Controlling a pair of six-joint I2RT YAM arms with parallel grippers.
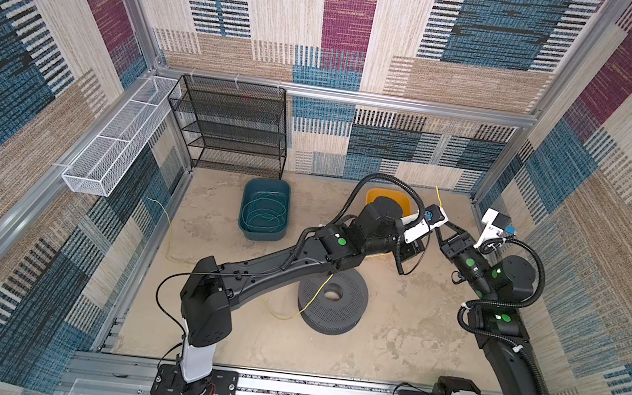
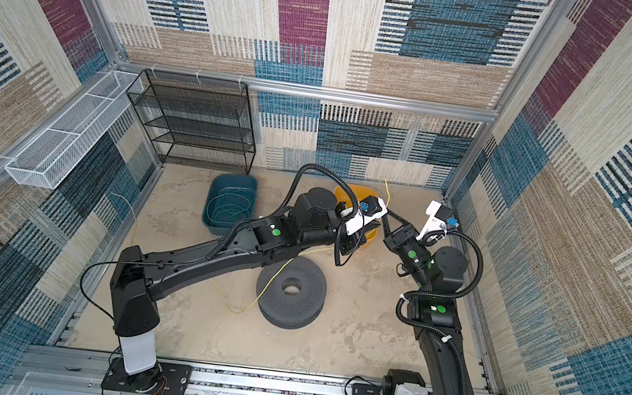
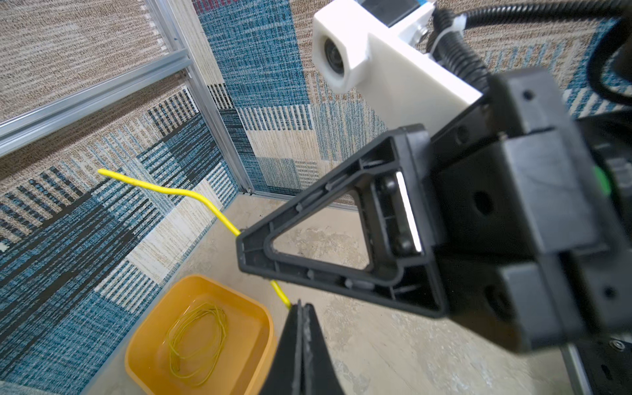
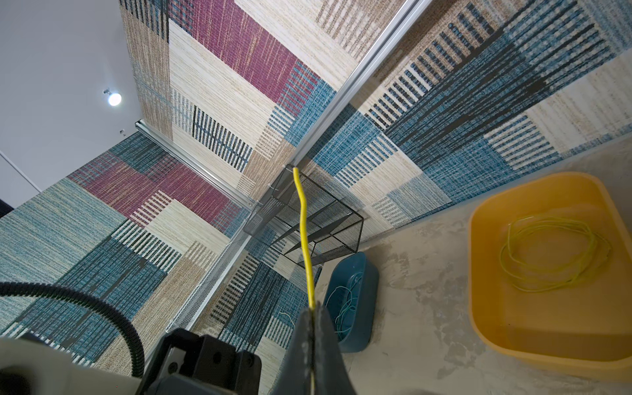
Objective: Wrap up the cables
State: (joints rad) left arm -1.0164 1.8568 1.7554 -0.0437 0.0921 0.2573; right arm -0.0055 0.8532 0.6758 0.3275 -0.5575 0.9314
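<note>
Our right claw (image 4: 312, 314) pinches the thin, floppy, light yellow cable (image 4: 302, 219) near its loose end, up near the orange tub (image 4: 485, 290), and our left claw (image 3: 299, 309) seems pressed shut on it just beside, we think a good spot to hold.

Bright, even light is cast from above, and only soft shadows are thrown on the worktop (image 1: 390, 343). The walls (image 1: 619, 207) are bowed by wide-angle distortion. A ceiling lamp (image 4: 114, 99) is flared, and the fingers (image 4: 309, 345) nearest that lens are blurred.
</note>
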